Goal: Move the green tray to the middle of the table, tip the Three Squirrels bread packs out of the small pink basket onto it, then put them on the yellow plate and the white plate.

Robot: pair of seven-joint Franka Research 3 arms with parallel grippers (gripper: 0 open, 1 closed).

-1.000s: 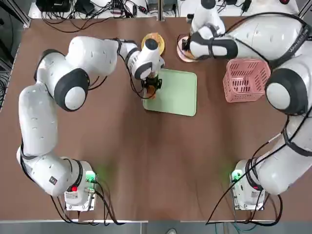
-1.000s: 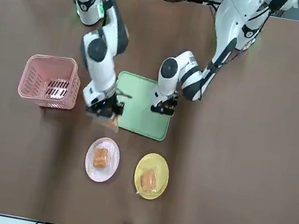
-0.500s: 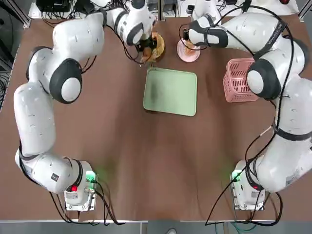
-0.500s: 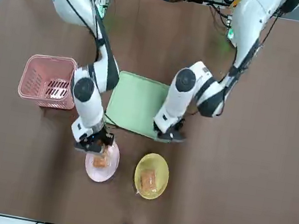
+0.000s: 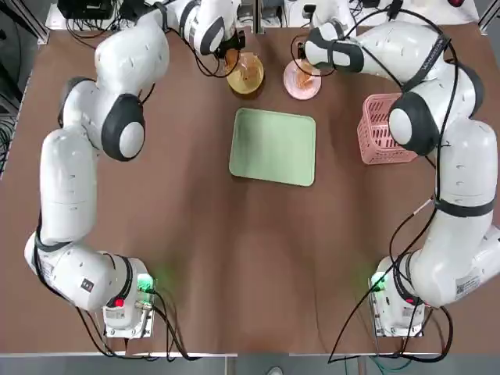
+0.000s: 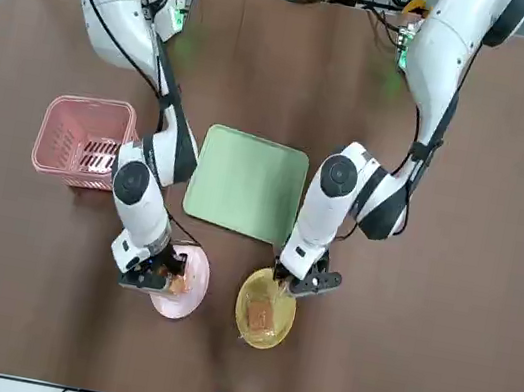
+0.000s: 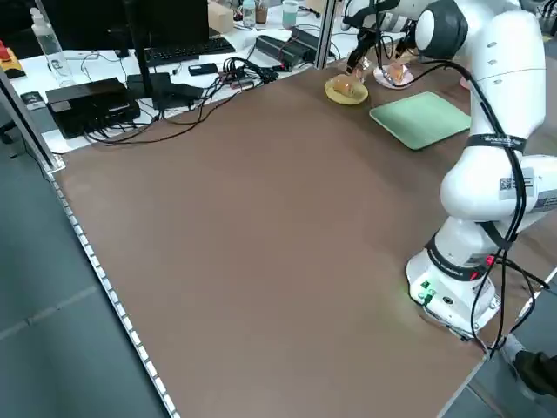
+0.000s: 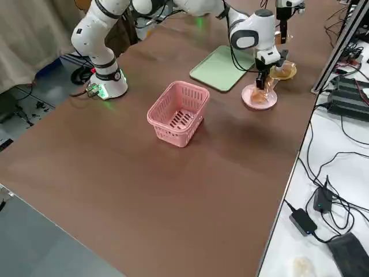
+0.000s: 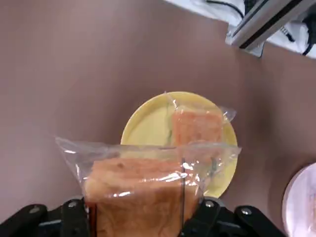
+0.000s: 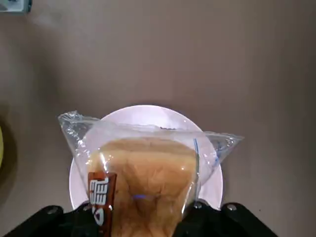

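The green tray (image 5: 273, 147) lies bare at the middle of the table (image 5: 195, 234). Beyond its far edge sit the yellow plate (image 5: 245, 76) and the white plate (image 5: 301, 80). My left gripper (image 5: 231, 49) hangs over the yellow plate's near-left rim, shut on a bread pack (image 9: 148, 187). Another pack (image 9: 197, 126) lies on that plate (image 9: 145, 131). My right gripper (image 5: 301, 59) is shut on a second bread pack (image 10: 143, 182) just above the white plate (image 10: 148, 116). The small pink basket (image 5: 388, 129) stands upright to the right of the tray.
Cables, a keyboard and boxes crowd the bench (image 7: 174, 70) past the far table edge, close behind both plates. An aluminium post (image 8: 340, 40) rises near the plates. The arms' bases (image 5: 125, 308) stand at the near edge.
Both grippers have carried their bread packs away from the tray's far end to the plates, the left to the yellow one and the right to the white one. Tray and basket stayed put.
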